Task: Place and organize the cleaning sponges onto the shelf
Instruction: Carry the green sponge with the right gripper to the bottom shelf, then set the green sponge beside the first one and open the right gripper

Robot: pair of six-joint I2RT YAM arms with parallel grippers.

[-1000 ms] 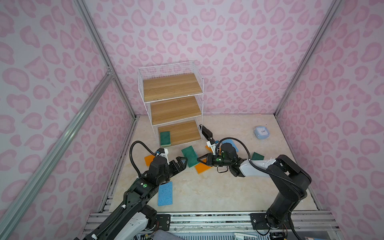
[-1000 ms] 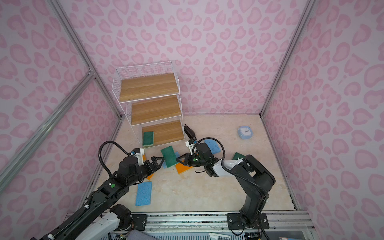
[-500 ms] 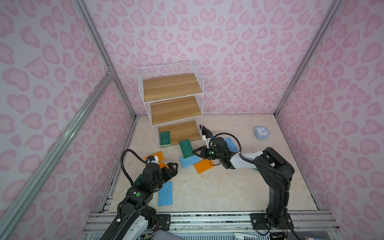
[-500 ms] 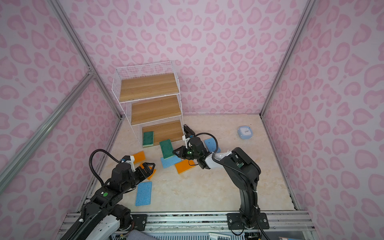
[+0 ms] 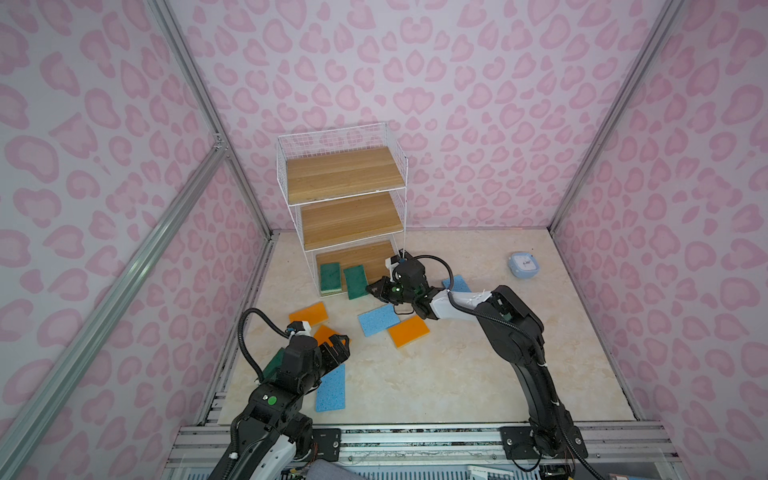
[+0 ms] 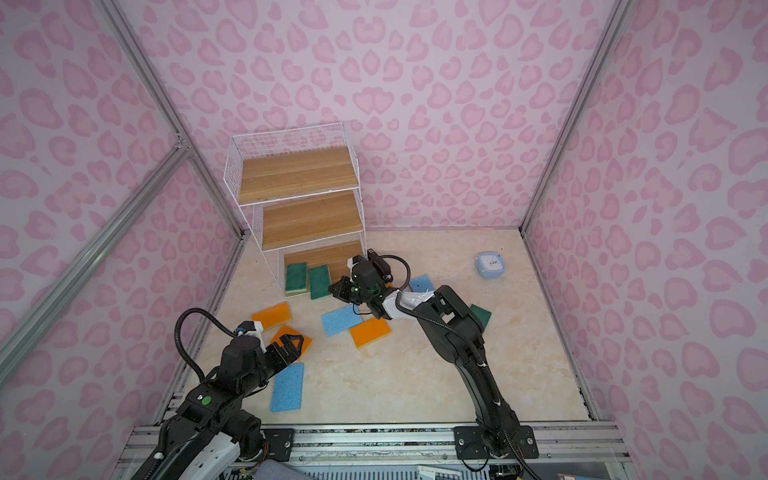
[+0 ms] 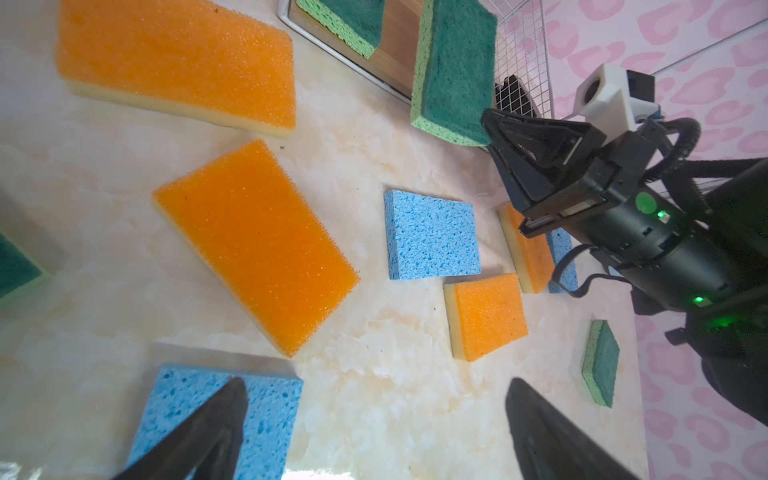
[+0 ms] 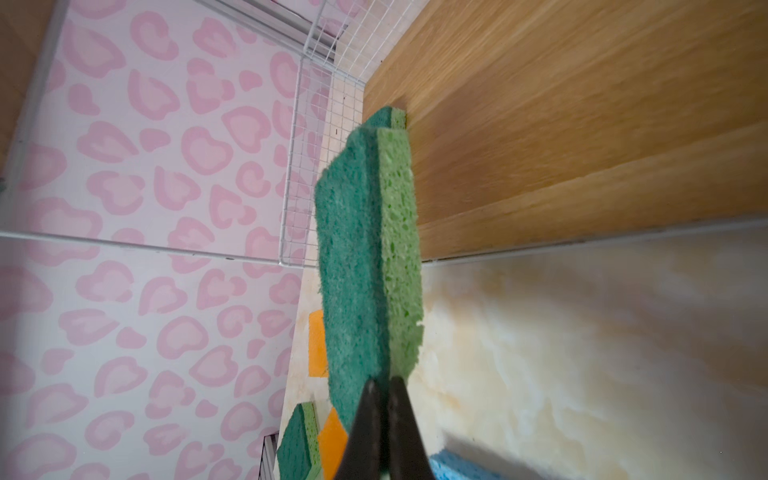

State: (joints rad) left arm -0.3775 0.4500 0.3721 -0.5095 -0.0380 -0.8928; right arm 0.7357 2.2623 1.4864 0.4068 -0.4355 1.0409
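Right pincer (image 5: 374, 288) is clamped tight on the near end of a green sponge (image 5: 356, 281). The sponge tilts across the front edge of the shelf (image 5: 347, 174): far end over the bottom board (image 5: 365, 255), near end over the worktop (image 5: 436, 374). Just beside it, a second green sponge (image 5: 330, 275) lies flat on that board, against the left mesh wall.

Left pincer (image 5: 338, 348) gapes fully and holds nothing. It hangs near the worktop's left edge, one finger above a blue sponge (image 5: 331, 388), an orange sponge (image 5: 322, 332) just ahead.

A middle pair (image 5: 378, 320) lies close together between the arms. I see open worktop front-centre and rightward, out to the blue case (image 5: 523, 264).
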